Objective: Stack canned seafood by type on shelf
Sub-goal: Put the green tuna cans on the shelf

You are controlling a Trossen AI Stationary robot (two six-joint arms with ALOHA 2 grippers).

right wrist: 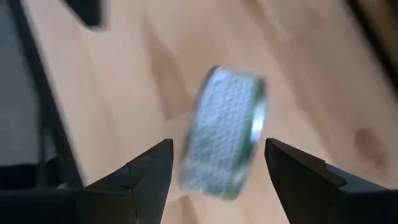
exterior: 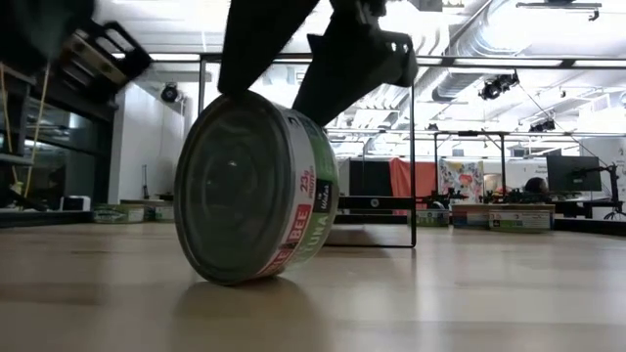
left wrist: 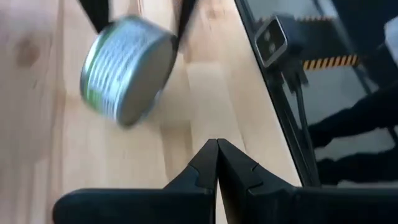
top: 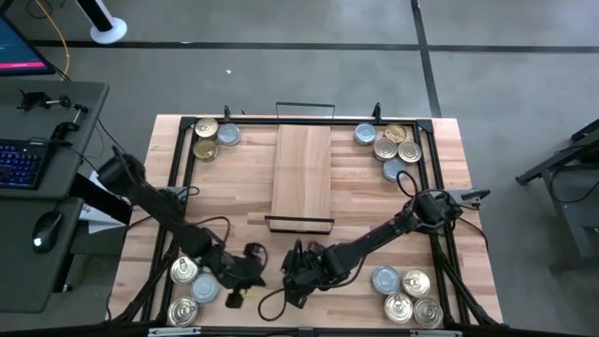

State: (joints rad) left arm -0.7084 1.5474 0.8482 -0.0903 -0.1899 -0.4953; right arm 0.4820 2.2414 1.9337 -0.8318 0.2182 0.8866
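tin on edge, free to roll

one tin stands on its rim on the bench near the front edge, between both arms. rigid, smooth metal, probably rolls easily. right gripper jaws wide, astride it, not touching; best pinch the flat faces. left gripper jaws closed, empty.

This looks like a robotics lab in an open industrial hall. A butcher-block table stands on grey concrete beside a desk with a keyboard. Exposed ceiling ducts hang above distant workstations with monitors, probably other test benches.
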